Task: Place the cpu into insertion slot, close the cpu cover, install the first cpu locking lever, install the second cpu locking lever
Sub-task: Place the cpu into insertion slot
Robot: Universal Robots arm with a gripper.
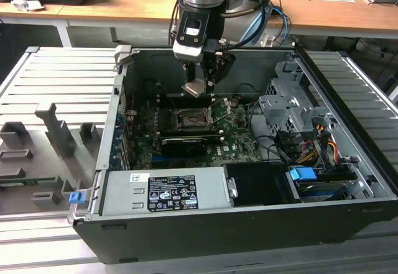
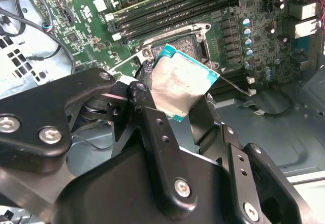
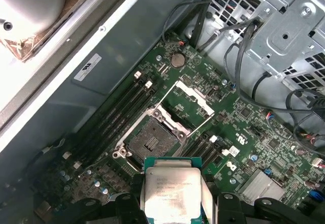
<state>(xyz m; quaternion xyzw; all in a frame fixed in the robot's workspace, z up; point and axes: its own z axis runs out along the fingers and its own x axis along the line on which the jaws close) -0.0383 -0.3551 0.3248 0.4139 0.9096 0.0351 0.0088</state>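
Overall light: even, diffuse indoor light was recorded in the exterior view, and the slatted metal table was rendered brightest.
Shadows: the inside of the computer case (image 1: 186, 240) was left dim, and the motherboard (image 1: 239, 131) was shaded.
Glare: a soft sheen was caught on the cpu (image 2: 185, 87) (image 3: 172, 196) in both wrist views; the surface beyond the case wall (image 3: 30, 26) was washed out to near white.
Focus: the gripper (image 2: 175, 99), close to the lens, was rendered dark and slightly soft.
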